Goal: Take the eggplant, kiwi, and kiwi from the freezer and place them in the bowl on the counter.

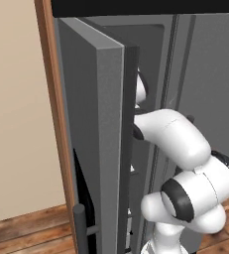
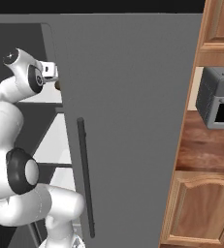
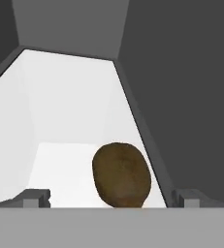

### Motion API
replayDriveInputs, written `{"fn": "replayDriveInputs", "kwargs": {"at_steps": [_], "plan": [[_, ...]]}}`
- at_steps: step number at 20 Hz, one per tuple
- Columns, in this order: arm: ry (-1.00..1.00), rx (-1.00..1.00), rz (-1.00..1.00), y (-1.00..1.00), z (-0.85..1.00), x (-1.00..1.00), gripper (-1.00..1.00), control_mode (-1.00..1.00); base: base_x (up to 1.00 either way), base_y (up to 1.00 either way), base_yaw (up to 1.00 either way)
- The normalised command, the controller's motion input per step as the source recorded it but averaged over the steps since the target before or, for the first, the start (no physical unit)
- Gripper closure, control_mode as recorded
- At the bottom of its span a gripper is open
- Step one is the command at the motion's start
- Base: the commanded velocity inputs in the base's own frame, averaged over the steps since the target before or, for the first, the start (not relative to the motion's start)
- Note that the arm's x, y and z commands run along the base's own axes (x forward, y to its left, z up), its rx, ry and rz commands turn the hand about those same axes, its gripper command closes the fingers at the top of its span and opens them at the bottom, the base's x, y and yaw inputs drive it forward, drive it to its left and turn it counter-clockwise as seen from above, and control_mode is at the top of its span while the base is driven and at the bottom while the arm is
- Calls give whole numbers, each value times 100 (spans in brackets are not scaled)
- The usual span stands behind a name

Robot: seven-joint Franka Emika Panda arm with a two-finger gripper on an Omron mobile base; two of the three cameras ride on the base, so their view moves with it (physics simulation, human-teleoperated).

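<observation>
kiwi (image 3: pixel 121 175): you have one olive-brown, egg-shaped fruit lying on the white floor of a compartment inside the freezer (image 2: pixel 133 97), right of centre in the hand view and close to the right wall
gripper (image 3: pixel 111 198): your jaws stand wide apart and hold nothing; the two finger tips (image 3: pixel 36 197) rise at the bottom of the hand view, the kiwi between them but nearer the right one
arm: in the left base view you see it reaching past the edge of the open freezer door (image 1: pixel 98 129) into the cabinet; in the right base view the wrist sits just behind the second door's left edge
step in hand: by the look of it, you are lining up for the first grasp of a kiwi
how to do it well: shift the hand a little toward the right wall so the fruit sits midway between the tips, then go forward until it is well between the fingers before you close; mind the right finger against the wall
grip advice: close gently across the short axis; a rounded fruit may roll or squirt forward if pinched near its end
surfaces: kiwi is matt, faintly mottled brown; compartment walls are smooth, flat white; cabinet shell and doors are plain dark grey with a black bar handle (image 2: pixel 84 179)
elsewhere: reddish-brown wooden counter (image 2: pixel 205 145) with a small grey toaster oven (image 2: pixel 219 101) stands to the right
</observation>
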Motion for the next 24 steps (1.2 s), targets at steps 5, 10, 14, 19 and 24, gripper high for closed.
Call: {"fn": "replayDriveInputs", "kwargs": {"at_steps": [5,10,14,19,24], "plan": [[2,0,0,0,-30,32,-100,-100,0,0,0],[6,0,0,0,-27,21,-100,-100,0,0,0],[1,0,0,0,-14,20,-100,-100,0,0,0],[0,-5,0,0,-14,14,-100,-100,0,0,0],[0,-13,0,0,-16,0,-100,-100,0,0,0]]}}
